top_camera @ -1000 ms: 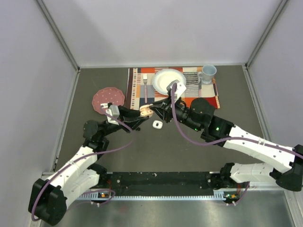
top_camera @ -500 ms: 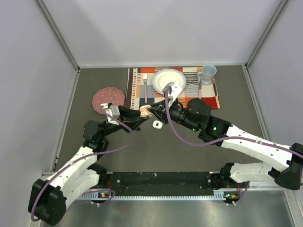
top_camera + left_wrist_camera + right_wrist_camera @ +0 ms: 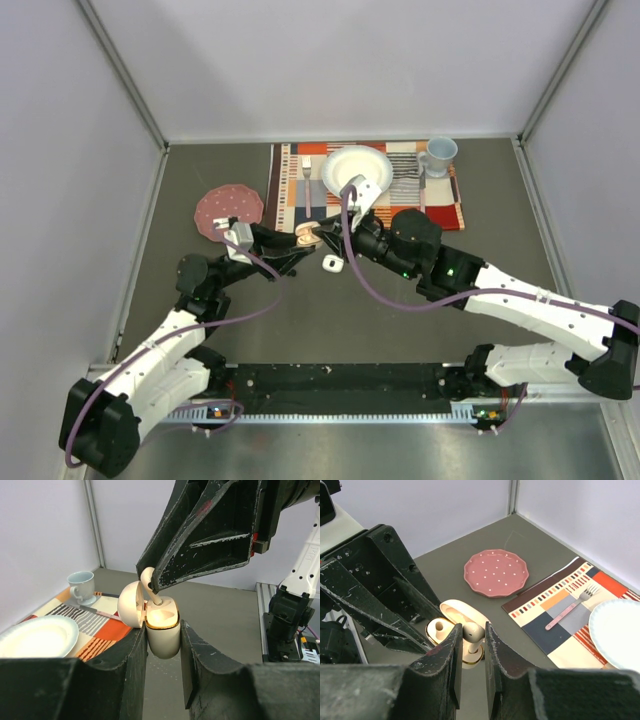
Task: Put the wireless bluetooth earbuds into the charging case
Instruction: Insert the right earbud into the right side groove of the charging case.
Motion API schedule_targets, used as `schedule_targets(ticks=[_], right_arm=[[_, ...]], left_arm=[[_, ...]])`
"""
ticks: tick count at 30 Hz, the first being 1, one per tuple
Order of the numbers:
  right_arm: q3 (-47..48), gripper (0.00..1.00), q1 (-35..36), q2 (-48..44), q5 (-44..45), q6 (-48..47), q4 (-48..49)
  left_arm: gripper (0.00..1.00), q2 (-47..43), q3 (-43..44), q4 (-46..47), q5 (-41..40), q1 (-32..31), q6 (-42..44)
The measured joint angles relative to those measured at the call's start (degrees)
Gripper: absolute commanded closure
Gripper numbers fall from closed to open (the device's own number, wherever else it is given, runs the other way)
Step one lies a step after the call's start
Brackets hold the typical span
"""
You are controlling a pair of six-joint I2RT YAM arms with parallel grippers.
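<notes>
A pale pink charging case [image 3: 163,635] with a gold rim stands upright, lid open, and my left gripper [image 3: 163,630] is shut on its body. From above, the case [image 3: 308,235] shows at the front edge of the placemat. My right gripper [image 3: 473,626] is shut on a pale pink earbud [image 3: 473,631]. It holds the bud by the head, directly over the open case [image 3: 440,630]. The earbud's [image 3: 147,576] stem points down into the right-hand slot. The two grippers meet at the case [image 3: 322,232]. No other earbuds show.
A small white case [image 3: 332,263] lies on the table just in front of the grippers. Behind them a striped placemat [image 3: 290,190] carries a white plate [image 3: 356,168], a pink fork [image 3: 567,614] and a blue mug [image 3: 439,154]. A pink dotted plate [image 3: 228,209] sits to the left.
My right gripper has moved down slightly with the earbud, over the case. The left arm and the case have stayed put.
</notes>
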Motion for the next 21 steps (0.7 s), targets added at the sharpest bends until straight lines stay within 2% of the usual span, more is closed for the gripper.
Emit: schedule_targets(ticks=[21], right_arm=[[0.0, 0.91, 0.9, 0.0, 0.2, -6.0, -0.8]], left_arm=[[1.0, 0.0, 0.0, -0.7, -0.7, -0.3, 0.0]])
